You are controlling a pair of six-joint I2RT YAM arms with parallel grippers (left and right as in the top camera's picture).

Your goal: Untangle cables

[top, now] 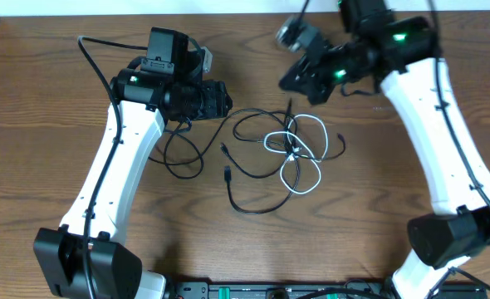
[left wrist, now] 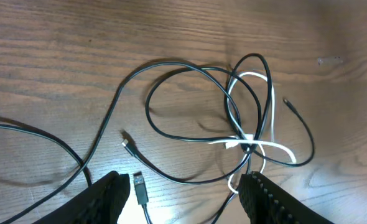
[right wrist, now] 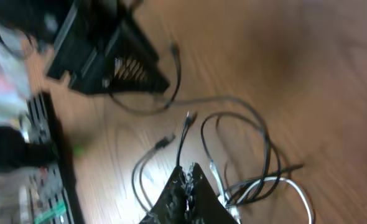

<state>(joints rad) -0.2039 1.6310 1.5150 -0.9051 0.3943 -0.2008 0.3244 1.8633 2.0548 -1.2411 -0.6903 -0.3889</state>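
The cables (top: 291, 145) lie tangled in the middle of the wooden table, with black loops crossing a shorter white cable (top: 307, 178). From the left wrist, the white cable (left wrist: 272, 112) threads through black loops (left wrist: 183, 68), and a loose USB plug (left wrist: 140, 188) lies between my left gripper's (left wrist: 180, 193) fingers. That gripper (top: 227, 100) is open, left of the tangle, holding nothing. My right gripper (top: 299, 83) hovers just beyond the tangle. Its jaws (right wrist: 186, 171) are pressed together, holding nothing.
A black equipment strip (top: 270, 291) runs along the table's near edge. A thick black arm wire (top: 95, 50) curves over the table at the far left. The left arm's dark body (right wrist: 102, 56) shows in the right wrist view.
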